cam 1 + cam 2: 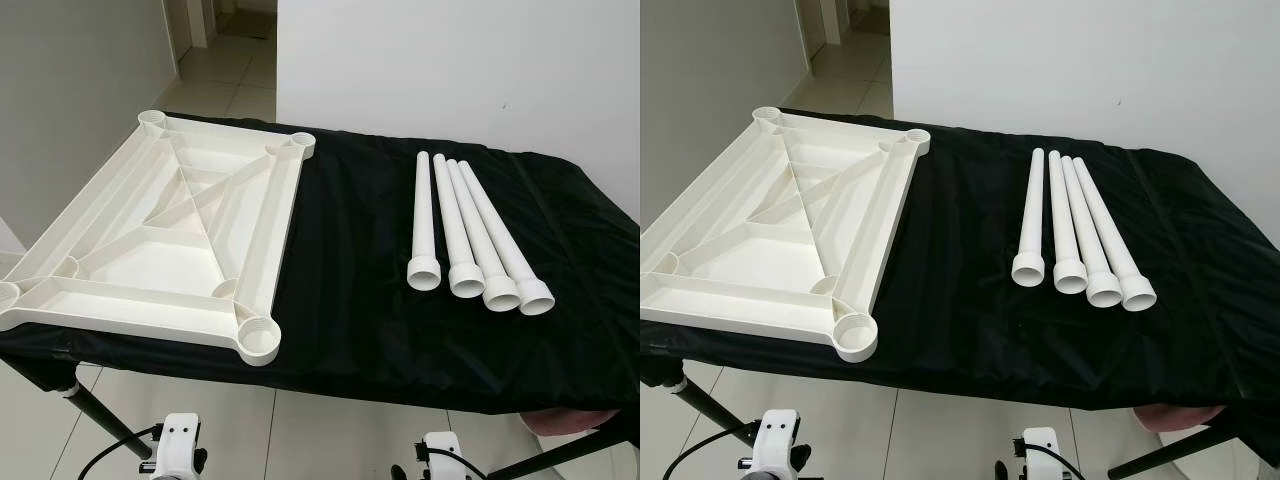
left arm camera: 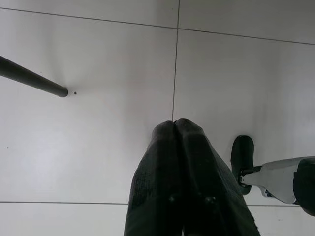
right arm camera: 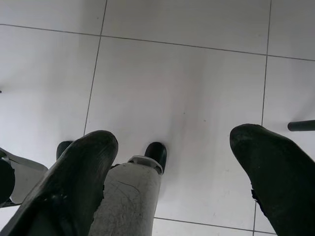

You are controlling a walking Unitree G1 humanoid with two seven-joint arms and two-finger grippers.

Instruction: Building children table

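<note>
A pale tiled floor [image 1: 330,430] and white walls surround a table [image 1: 360,300] draped in black cloth. On its nine o'clock side lies the white plastic tabletop [image 1: 160,235], upside down, ribs and four corner sockets facing up; its near edge lies within the cloth. At about two o'clock, well apart from it, four white legs [image 1: 470,235] lie fanned out, flared ends toward the robot.

Both arms are moving below the table edge. The left gripper [image 2: 174,128] has its fingers pressed together; the right gripper [image 3: 172,142] has its fingers spread wide, holding nothing.

The legs look like light, stiff, hollow tubes, smooth enough to slip or roll. A grip around mid-shaft seems best. The tabletop looks rigid but broad; its rim or a rib offers the likeliest hold.
</note>
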